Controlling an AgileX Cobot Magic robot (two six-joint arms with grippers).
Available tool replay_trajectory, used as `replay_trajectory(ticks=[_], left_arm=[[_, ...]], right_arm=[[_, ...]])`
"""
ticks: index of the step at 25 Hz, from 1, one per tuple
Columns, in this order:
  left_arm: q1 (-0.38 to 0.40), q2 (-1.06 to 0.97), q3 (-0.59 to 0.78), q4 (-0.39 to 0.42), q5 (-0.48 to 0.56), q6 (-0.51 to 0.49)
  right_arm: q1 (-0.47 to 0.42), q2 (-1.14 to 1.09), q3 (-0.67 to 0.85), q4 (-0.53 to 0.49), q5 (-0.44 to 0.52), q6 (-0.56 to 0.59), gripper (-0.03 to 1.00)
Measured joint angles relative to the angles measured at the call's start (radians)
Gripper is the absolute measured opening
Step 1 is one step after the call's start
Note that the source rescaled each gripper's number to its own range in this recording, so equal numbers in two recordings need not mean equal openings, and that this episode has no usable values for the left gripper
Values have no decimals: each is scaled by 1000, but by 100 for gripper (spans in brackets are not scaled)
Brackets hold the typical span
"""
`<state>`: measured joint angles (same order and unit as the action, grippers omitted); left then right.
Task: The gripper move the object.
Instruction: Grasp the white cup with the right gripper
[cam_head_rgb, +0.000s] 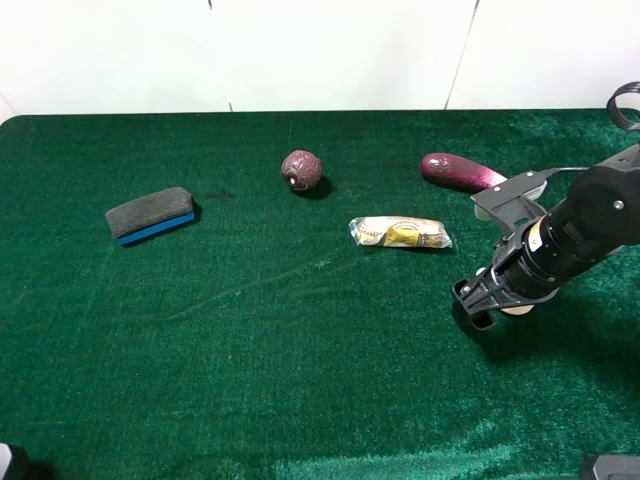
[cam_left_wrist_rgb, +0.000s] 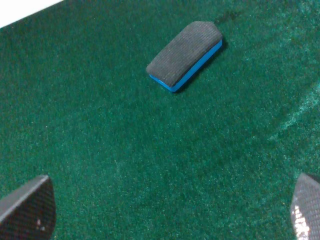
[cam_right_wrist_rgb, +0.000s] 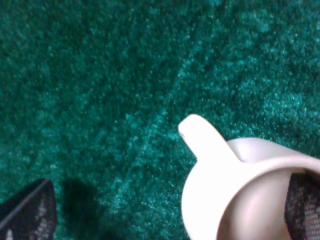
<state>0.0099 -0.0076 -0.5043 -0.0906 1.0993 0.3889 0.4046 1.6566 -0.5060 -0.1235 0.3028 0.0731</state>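
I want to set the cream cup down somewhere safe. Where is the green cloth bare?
Widest bare stretch: the near half of the green felt table, in front of the grey-and-blue eraser and clear-wrapped yellow packet. Also bare between eraser and purple ball. Crowded right side: purple eggplant, packet, right gripper, cream cup.

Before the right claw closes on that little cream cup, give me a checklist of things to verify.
1. The right claw is open: ok.
2. One finger sits inside the rim of the cup: ok, as far as the wrist view shows.
3. The other finger is near the cup's outer wall: not ok, green cloth lies between them.
4. The handle is clear of both fingers: ok.
5. The yellow packet and the eggplant lie apart from the cup: ok.
6. The left claw is out of the way: ok, open and empty near the eraser.
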Motion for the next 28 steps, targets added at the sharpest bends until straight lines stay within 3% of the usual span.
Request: replay_trajectory(ticks=[11,17,22,28], left_arm=[[0,0,0,0,0,0],[0,0,0,0,0,0],[0,0,0,0,0,0],[0,0,0,0,0,0]], right_arm=[[0,2,0,26,7,0,99],[0,2,0,34,20,0,69],[0,2,0,36,28,0,50],[0,2,0,37,30,0,15]])
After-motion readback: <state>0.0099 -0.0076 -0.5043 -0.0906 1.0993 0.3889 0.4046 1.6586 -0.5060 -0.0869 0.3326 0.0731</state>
